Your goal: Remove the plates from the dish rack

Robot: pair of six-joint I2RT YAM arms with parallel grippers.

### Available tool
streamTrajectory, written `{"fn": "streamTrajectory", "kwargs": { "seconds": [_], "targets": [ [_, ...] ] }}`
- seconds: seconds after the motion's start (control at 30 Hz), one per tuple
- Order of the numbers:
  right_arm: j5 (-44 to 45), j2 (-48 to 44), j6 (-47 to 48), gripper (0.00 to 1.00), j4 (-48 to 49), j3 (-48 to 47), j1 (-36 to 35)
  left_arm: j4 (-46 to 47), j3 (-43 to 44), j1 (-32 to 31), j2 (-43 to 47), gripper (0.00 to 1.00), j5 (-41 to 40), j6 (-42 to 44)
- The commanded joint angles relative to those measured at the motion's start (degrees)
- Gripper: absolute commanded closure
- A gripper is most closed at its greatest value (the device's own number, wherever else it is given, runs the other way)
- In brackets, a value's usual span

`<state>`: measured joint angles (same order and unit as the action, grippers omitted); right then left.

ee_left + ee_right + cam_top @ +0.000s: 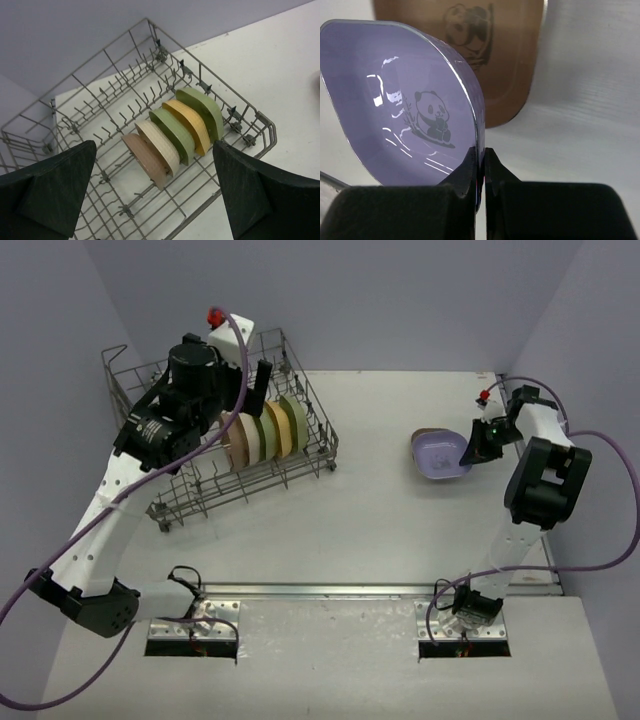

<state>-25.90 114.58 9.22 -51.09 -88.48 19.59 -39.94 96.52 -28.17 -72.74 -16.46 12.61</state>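
Finds the left pincer [154, 150] gaping wide, empty, above the dish rack [268, 131], five plates [175, 135] on edge below in a row slanting across its gap, tan end nearest, with the right pincer [481, 157] well apart, clamped on the lavender plate [405, 100] over the desk [380, 510].

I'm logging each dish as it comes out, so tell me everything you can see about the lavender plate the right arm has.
The lavender plate is a shallow rounded square, glossy like plastic, with a panda printed in its well. The right gripper is shut on its rim, holding it tilted at the right side of the table. A brown plate, also panda-printed, lies just behind it; whether they touch is unclear.
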Motion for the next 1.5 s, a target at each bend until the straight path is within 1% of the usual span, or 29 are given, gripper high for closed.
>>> {"fn": "streamTrajectory", "kwargs": {
  "seconds": [0.0,0.2,0.43,0.57,0.67,0.7,0.73,0.8,0.83,0.87,0.9,1.03,1.13,1.23,1.3,1.37,1.47],
  "targets": [
    [0.59,1.93,-2.77,1.0,4.08,-4.71,-0.25,-1.66,-3.8,4.04,2.62,0.0,7.86,-10.01],
    [0.93,6.59,-6.6,1.0,5.66,-9.03,-0.25,-0.4,-8.87,6.13,5.89,0.0,8.54,-10.68],
    [0.5,9.58,-8.26,1.0,6.57,-10.98,-0.25,-0.01,-12.16,7.48,7.04,0.0,8.46,-11.52],
    [0.46,10.56,-8.03,0.91,6.37,-10.55,-0.25,-0.39,-12.32,8.39,6.42,0.0,9.12,-12.07],
    [1.09,10.11,-7.9,0.74,6.47,-9.12,-0.34,-0.87,-12.28,9.11,5.98,0.0,9.96,-12.06],
    [1.44,9.64,-7.9,0.66,6.52,-8.58,-0.34,-0.93,-12.4,9.34,5.87,0.0,9.96,-12.0],
    [1.54,9.61,-7.98,0.6,6.53,-8.31,-0.34,-0.93,-12.41,9.52,5.78,0.0,10.04,-12.0],
    [2.46,7.78,-8.16,0.4,6.57,-7.5,-0.47,-1.02,-12.84,10.27,5.6,0.0,10.13,-14.4],
    [2.88,7.15,-8.13,0.33,6.58,-7.26,-0.58,-1.02,-13.09,10.63,5.51,0.0,10.2,-14.85],
    [3.14,6.32,-8.03,0.29,6.5,-7.07,-0.69,-1.07,-13.3,11.14,5.48,0.0,10.51,-15.58],
    [3.39,5.29,-7.9,0.28,6.43,-6.89,-0.69,-1.2,-13.56,11.92,5.42,0.0,11.02,-16.22],
    [3.92,1.37,-7.64,0.27,5.3,-7.32,-1.21,-1.9,-15.04,15.67,4.9,0.0,13.98,-19.1],
    [3.84,-2.09,-7.55,0.26,4.71,-7.58,-1.74,-2.25,-16.15,18.77,3.86,0.03,15.68,-20.7],
    [3.18,-5.6,-7.53,0.25,3.58,-8.03,-3.0,-2.21,-17.58,22.78,2.25,0.09,21.69,-23.16],
    [2.87,-7.52,-7.37,0.25,3.1,-8.07,-4.15,-1.77,-18.55,25.95,1.03,0.14,26.32,-24.82],
    [2.87,-9.25,-7.37,0.25,2.67,-8.02,-5.06,-0.87,-19.68,27.6,-0.35,0.2,28.88,-25.35],
    [2.08,-11.45,-7.44,0.25,1.68,-7.89,-6.02,2.28,-21.21,28.14,-1.76,0.31,31.7,-25.64]
  ]
}}
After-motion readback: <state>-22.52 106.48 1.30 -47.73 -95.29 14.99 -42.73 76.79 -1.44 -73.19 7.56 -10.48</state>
